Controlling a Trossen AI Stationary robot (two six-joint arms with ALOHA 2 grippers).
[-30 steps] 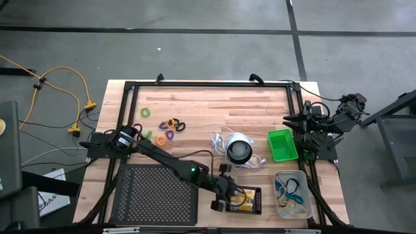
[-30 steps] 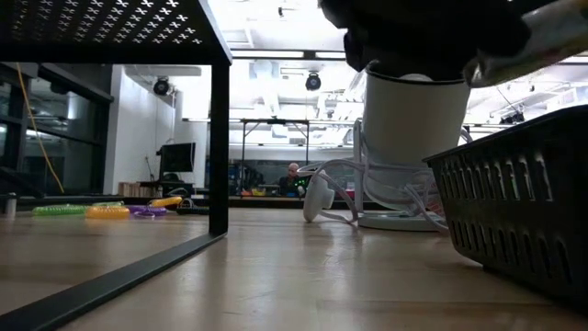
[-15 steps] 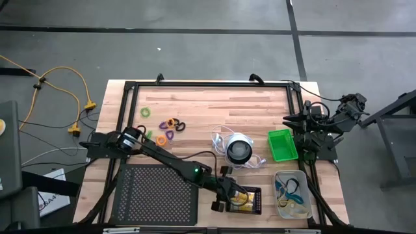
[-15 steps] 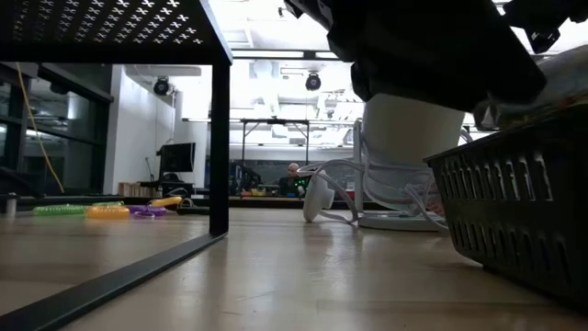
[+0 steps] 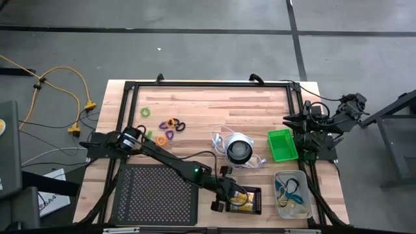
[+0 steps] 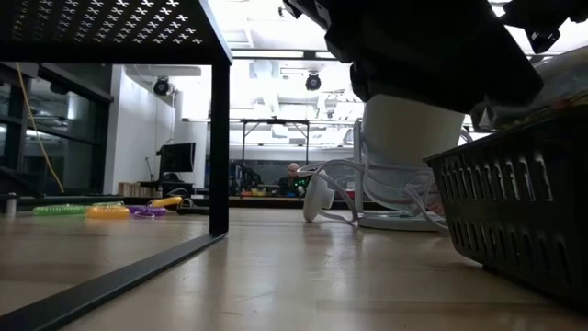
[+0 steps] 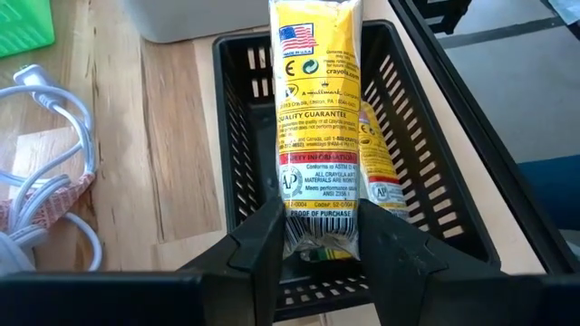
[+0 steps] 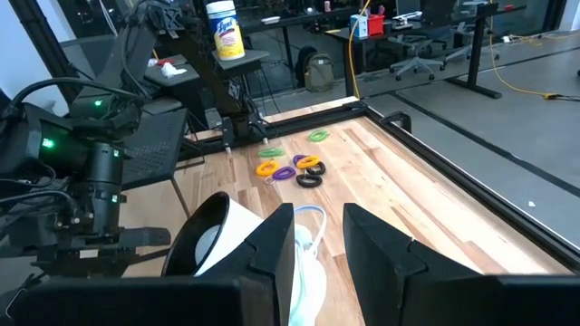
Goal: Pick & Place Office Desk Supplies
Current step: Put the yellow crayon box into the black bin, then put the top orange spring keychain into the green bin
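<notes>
On the left half of the pale wooden plank table (image 5: 208, 107), a scatter of small coiled plastic loops (image 5: 166, 127) in green, orange, purple and brown lies loose on the boards, well apart from the trays; the low view shows them flat on the wood. Nearer the front edge on that side sits a large black perforated metal tray (image 5: 156, 194). The left arm reaches from the left edge across this tray, and its left tool (image 7: 322, 240) hangs over a small black slotted plastic basket (image 7: 426, 172) at the front middle of the table. The tool is clenched on a finger-sized yellow-and-white printed pack (image 7: 319, 118), which it grips at one end; the rest of the pack sticks out forward above the basket, where another yellow pack lies just beside it. Just behind the basket stands a round white-and-black device (image 5: 238, 150) with a loose white cord (image 5: 220, 138) curled beside it. To its right sits a bright green plastic tray (image 5: 282, 144), and in front of that a clear plastic tray (image 5: 292, 193) holding thin teal and dark cords. The right arm waits folded at the table's right edge; its right tool (image 8: 317, 235) holds nothing, its two fingers standing slightly apart and aimed across the table at the loops.
</notes>
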